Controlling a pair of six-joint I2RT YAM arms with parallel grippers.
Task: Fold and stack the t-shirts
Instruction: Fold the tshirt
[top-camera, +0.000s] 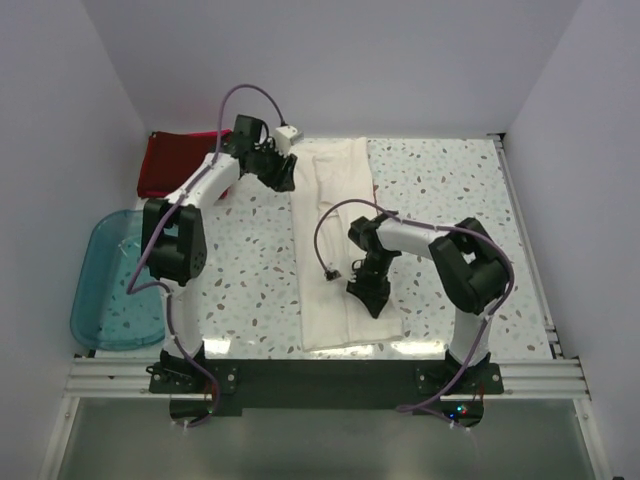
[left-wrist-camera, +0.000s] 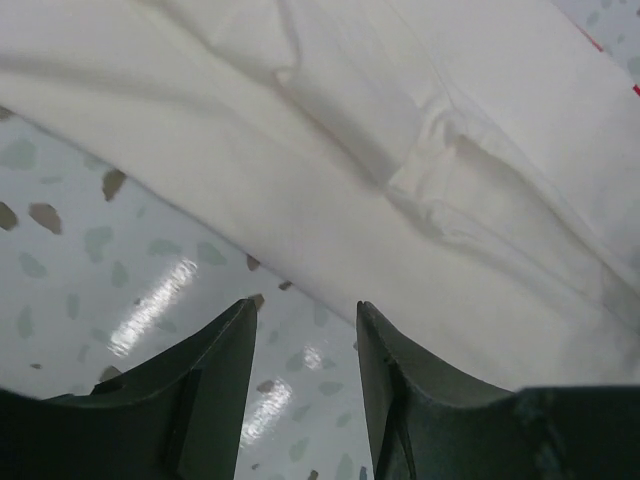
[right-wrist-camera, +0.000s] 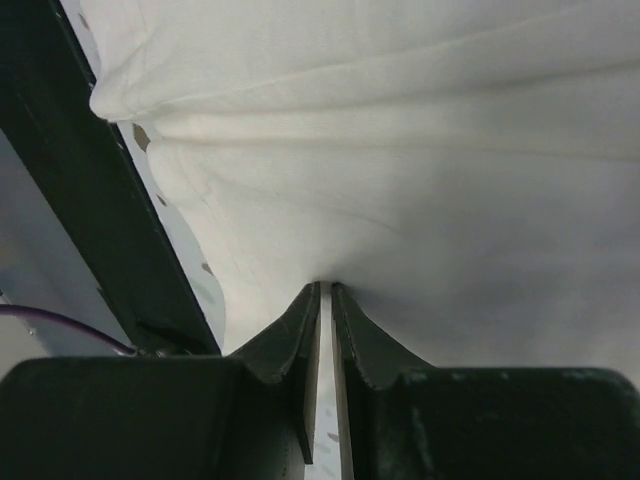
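Jaws of the right gripper (right-wrist-camera: 326, 290) are nearly shut and empty at the surface of the cream-white t-shirt (top-camera: 330, 300), a long strip down the middle of the speckled table (top-camera: 450, 190). A teal tub (top-camera: 100, 240) sits at left. Farther back, the left gripper (left-wrist-camera: 305, 310) stands released beside the shirt's edge; a dark red shirt (top-camera: 170, 160) lies far left.

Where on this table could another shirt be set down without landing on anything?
Widest bare patch: far right, between the cream shirt and the right edge of the table, beyond the right arm. A narrower one lies between left arm and that shirt. Crowded: far-left corner, with red shirt and tub.
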